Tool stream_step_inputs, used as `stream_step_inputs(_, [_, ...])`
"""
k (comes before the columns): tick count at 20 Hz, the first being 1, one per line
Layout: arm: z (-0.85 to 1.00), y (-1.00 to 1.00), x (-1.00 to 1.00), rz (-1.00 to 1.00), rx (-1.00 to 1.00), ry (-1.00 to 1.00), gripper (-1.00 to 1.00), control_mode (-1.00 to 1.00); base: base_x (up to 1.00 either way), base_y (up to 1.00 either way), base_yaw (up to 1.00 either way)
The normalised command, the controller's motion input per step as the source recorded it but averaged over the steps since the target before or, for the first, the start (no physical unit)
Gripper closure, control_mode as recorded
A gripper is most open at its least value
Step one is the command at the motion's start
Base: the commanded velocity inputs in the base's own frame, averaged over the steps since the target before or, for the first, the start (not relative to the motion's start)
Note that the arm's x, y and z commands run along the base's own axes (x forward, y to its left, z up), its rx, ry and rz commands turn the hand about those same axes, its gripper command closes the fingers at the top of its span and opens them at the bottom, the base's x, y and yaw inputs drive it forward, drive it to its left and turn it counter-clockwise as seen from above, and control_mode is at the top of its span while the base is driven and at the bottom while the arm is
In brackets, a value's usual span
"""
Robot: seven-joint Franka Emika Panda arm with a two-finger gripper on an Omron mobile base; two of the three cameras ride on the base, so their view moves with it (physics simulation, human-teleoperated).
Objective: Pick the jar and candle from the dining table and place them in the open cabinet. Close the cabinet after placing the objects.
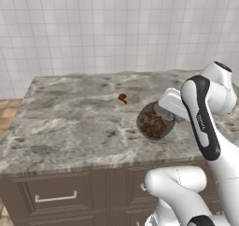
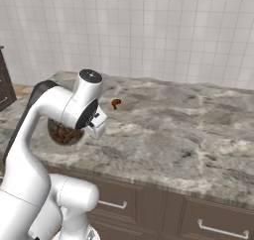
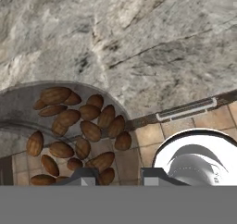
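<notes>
The jar (image 1: 153, 122), clear glass with brown nut-like lumps inside, hangs tilted just above the right front part of the dining table (image 1: 70, 122). My gripper (image 1: 166, 109) is shut on its neck end. In the right base view the jar (image 2: 62, 133) peeks out from behind my arm's wrist. From the hand view the jar (image 3: 69, 126) sits right in front of my gripper (image 3: 118, 177), with the marble top (image 3: 139, 33) beyond it. The candle is out of view.
A small orange-brown lump (image 1: 123, 97) lies on the marble behind the jar, also seen as the lump (image 2: 115, 103). Drawer fronts with silver handles (image 1: 56, 198) run below the table edge. A white tiled wall (image 1: 116, 29) stands behind. The dark brown wooden cabinet (image 2: 4, 85) sits far left.
</notes>
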Motion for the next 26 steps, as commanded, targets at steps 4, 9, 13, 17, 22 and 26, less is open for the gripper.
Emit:
stream_step_inputs(4, [0.0,0.0,0.0,0.0,0.0,0.0,1.0,1.0,-0.6,0.0,0.0])
stream_step_inputs(9, [0.0,0.0,0.0,0.0,0.0,0.0,1.0,1.0,-0.49,0.0,0.13])
stream_step_inputs(13, [0.0,0.0,0.0,0.0,0.0,0.0,1.0,1.0,-0.26,-0.01,0.67])
stream_step_inputs(17, [0.0,0.0,0.0,0.0,0.0,0.0,1.0,1.0,-0.22,-0.02,0.84])
stream_step_inputs(22, [0.0,0.0,0.0,0.0,0.0,0.0,1.0,1.0,-0.14,0.0,0.98])
stream_step_inputs(26, [0.0,0.0,0.0,0.0,0.0,0.0,1.0,1.0,-0.06,0.0,1.0])
